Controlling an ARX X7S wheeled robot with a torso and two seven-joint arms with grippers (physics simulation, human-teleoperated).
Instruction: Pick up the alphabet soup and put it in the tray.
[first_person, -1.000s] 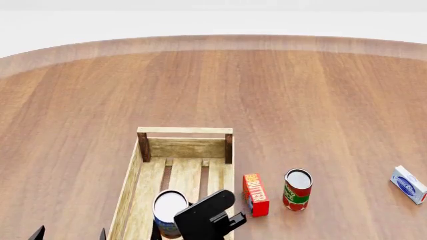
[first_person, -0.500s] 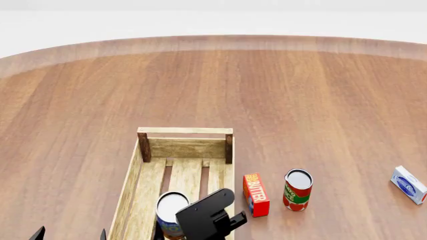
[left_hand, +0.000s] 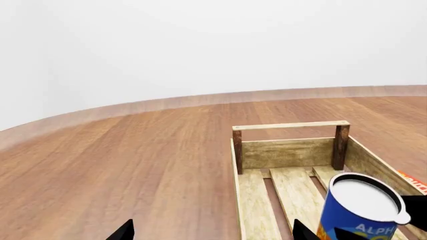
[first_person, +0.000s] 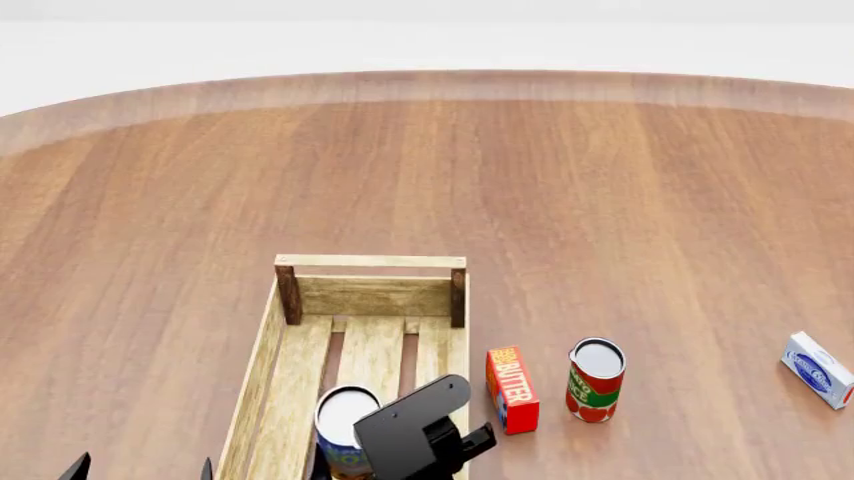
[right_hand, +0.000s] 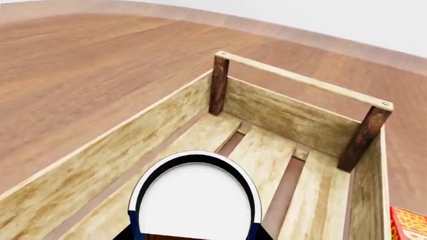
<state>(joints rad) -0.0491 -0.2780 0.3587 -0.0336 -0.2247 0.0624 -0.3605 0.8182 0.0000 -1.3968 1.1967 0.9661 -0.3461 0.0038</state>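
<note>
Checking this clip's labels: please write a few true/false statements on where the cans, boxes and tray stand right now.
1. The alphabet soup is over the tray. True.
2. The right gripper is at the soup can. True; whether it is clamped cannot be told.
3. The red-and-green can is inside the tray. False; it stands on the table, outside it.
4. The butter box stands between the tray and the red-and-green can. True.
5. The left gripper holds the soup. False; nothing is between its fingertips.

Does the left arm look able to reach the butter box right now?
Probably not easily: the tray, the alphabet soup and the right gripper lie between the left gripper and the butter box.
</note>
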